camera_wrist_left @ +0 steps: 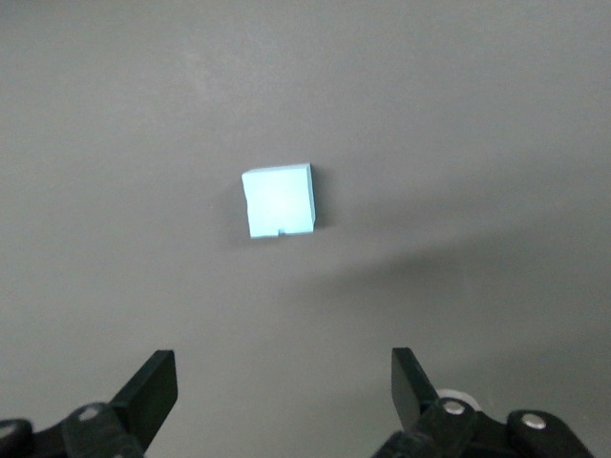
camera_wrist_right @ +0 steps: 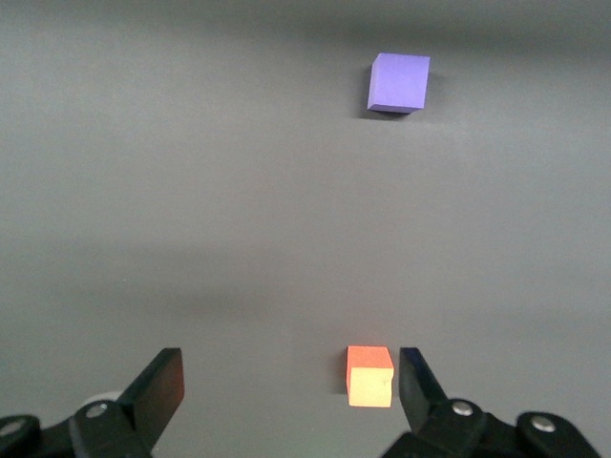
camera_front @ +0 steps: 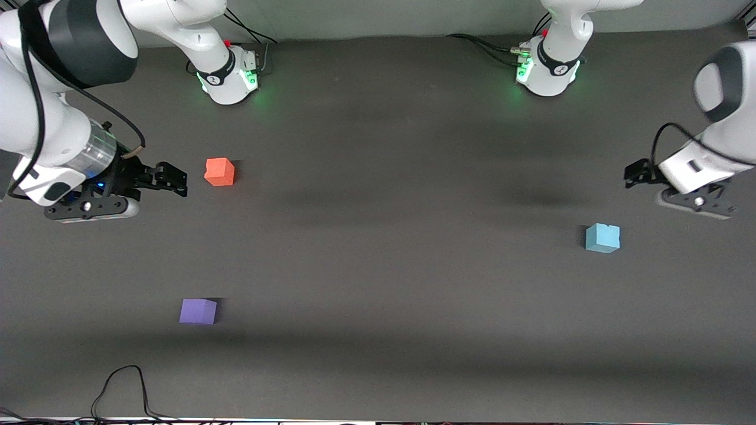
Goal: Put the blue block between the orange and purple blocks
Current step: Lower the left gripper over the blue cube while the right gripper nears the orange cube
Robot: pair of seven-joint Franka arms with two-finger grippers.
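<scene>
The blue block [camera_front: 602,238] sits on the dark table toward the left arm's end; it also shows in the left wrist view [camera_wrist_left: 279,201]. The orange block [camera_front: 219,172] and the purple block [camera_front: 198,311] sit toward the right arm's end, well apart, the purple one nearer to the front camera. Both show in the right wrist view, orange [camera_wrist_right: 369,376] and purple [camera_wrist_right: 399,82]. My left gripper [camera_front: 635,173] [camera_wrist_left: 284,391] is open and empty, above the table close to the blue block. My right gripper [camera_front: 174,179] [camera_wrist_right: 286,386] is open and empty, high above the table.
The two arm bases [camera_front: 230,74] [camera_front: 546,68] stand at the table's farthest edge. A black cable [camera_front: 124,383] loops over the table's nearest edge, toward the right arm's end. The table [camera_front: 384,265] is bare between the blocks.
</scene>
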